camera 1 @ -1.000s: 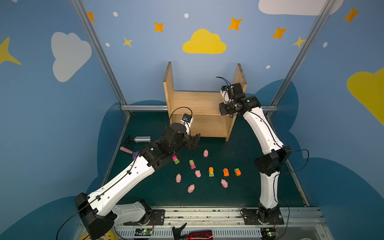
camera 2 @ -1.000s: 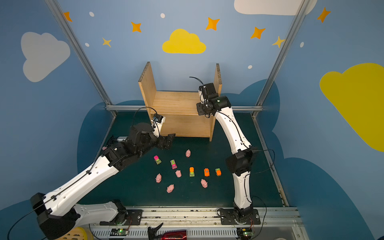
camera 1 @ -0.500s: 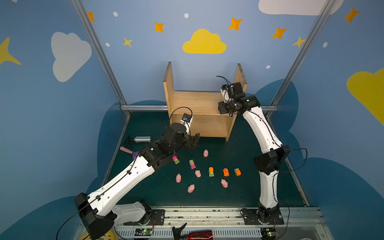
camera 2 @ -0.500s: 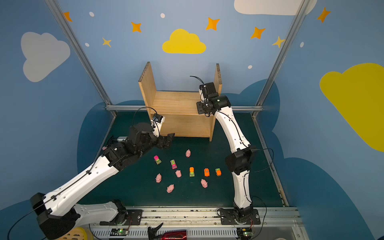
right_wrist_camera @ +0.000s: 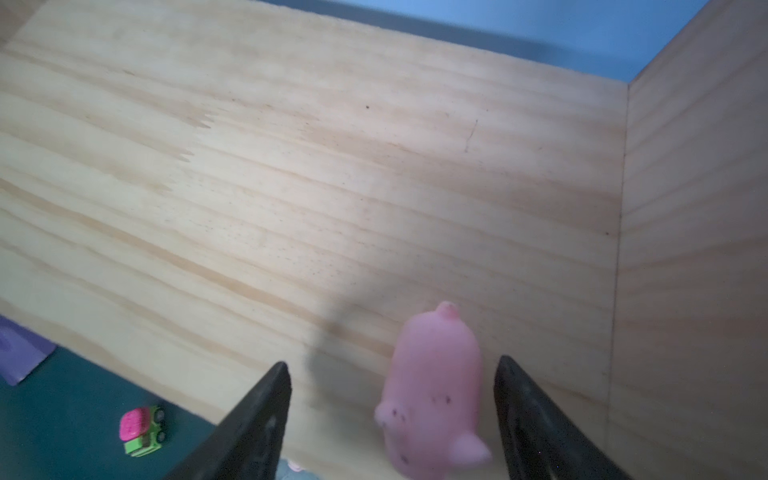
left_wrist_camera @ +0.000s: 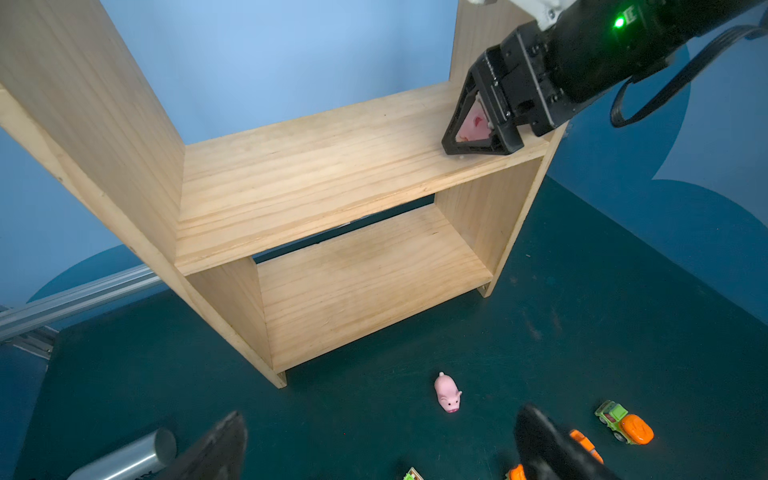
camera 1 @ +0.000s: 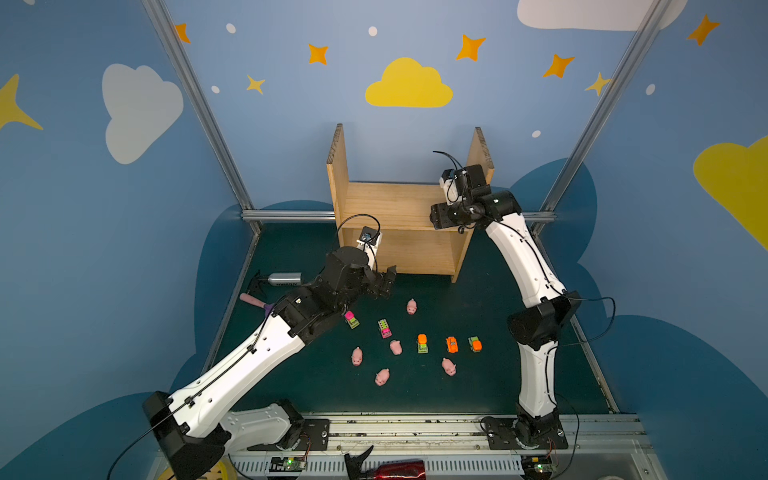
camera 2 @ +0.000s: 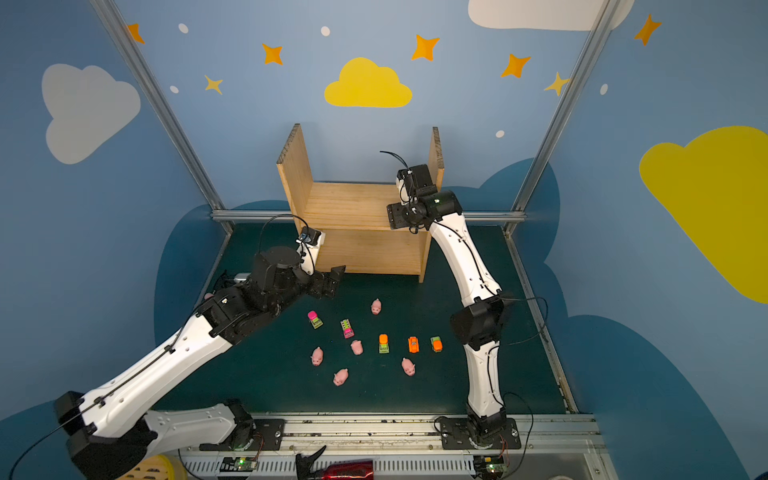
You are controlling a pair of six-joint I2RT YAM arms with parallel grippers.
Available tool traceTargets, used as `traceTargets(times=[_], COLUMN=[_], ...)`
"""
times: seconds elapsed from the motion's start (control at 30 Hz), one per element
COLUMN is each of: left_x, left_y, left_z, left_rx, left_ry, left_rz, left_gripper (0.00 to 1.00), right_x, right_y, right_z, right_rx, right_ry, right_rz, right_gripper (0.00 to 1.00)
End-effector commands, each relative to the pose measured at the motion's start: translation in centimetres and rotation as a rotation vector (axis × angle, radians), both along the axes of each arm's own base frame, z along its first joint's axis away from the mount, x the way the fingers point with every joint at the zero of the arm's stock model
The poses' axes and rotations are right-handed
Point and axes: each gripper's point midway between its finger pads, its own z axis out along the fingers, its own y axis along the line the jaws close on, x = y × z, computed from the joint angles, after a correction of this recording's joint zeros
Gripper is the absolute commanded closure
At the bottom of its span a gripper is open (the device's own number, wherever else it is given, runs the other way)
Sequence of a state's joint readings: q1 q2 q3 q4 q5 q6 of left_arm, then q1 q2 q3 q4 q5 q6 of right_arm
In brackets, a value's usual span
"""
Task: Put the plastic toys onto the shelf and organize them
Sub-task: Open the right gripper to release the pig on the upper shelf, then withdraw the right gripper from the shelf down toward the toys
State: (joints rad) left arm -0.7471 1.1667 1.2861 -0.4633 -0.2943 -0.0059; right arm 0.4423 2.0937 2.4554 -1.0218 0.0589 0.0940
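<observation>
1. Left of the shelf [camera 1: 386, 203] and forward of it, a silver bottle [camera 1: 284, 278] is lying on its side on the dark green mat [camera 1: 478, 395]. A purple scoop [camera 1: 252, 300] is poking out just beside it, mostly hidden under the left arm.
2. The left gripper [camera 1: 386, 284] is hovering above the mat just off the shelf's front left corner. In the left wrist view its fingers [left_wrist_camera: 220, 449] are standing wide apart with nothing between them.
3. In front of the shelf, ten of the plastic toys are sitting loose on the mat.
   - A lone pig [camera 1: 411, 306] is lying closest to the shelf.
   - A pink-cabbed truck [camera 1: 351, 320] and a lime-and-pink vehicle [camera 1: 384, 328] are sitting left of it and slightly farther out.
   - Farther still from the shelf, four more pigs [camera 1: 395, 347] are lying scattered around a row of three orange-and-green vehicles [camera 1: 451, 344].
4. The right gripper [camera 1: 440, 216] is reaching down to the right end of the shelf's upper board, with its jaws parted.
   - In the right wrist view the sixth pig [right_wrist_camera: 432, 395] is lying on that board between the fingers [right_wrist_camera: 257, 419], close to the shelf's right side panel.
   - A clear gap is showing on one side of it and a narrow one on the other, so nothing is gripping it.
</observation>
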Motion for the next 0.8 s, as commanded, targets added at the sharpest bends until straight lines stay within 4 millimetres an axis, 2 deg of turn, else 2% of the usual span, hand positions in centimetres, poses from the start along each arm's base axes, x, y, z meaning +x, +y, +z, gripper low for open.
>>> traceTargets(times=[0.0,0.1,0.23,0.37,0.5,0.67,0.77], left_x=[-1.0,-1.8,-3.2,-4.4,-5.6,-7.2,-8.0], left_y=[1.5,2.3,3.0,3.7,4.8,6.1,6.7], left_z=[1.4,1.8,2.1,1.4,-0.4,-3.3,-5.3], left_rx=[-0.033,-0.06,-0.112,-0.17,-0.209,-0.278,-0.315], left_ry=[-0.02,-0.025,-0.011,0.015,0.061,0.122,0.153], left_rz=[0.034,0.047,0.038,0.041,0.074,0.115,0.136], left_gripper=[0.0,0.0,0.0,0.0,0.0,0.0,0.0], right_x=[-1.8,-2.7,-4.9,-8.7,-13.2,-19.2,-21.6], right_y=[-1.5,-1.8,-1.6,-1.3,-0.9,-0.4,0.2], right_z=[5.2,5.8,6.7,6.7,6.0,1.8,-1.7], right_rx=[0.054,0.066,0.073,0.064,0.089,0.169,0.188], right_ry=[-0.092,-0.099,-0.111,-0.125,-0.129,-0.073,-0.047], right_rz=[-0.032,-0.037,-0.023,-0.009,0.019,0.03,0.029], right_gripper=[0.2,0.2,0.19,0.2,0.19,0.2,0.2])
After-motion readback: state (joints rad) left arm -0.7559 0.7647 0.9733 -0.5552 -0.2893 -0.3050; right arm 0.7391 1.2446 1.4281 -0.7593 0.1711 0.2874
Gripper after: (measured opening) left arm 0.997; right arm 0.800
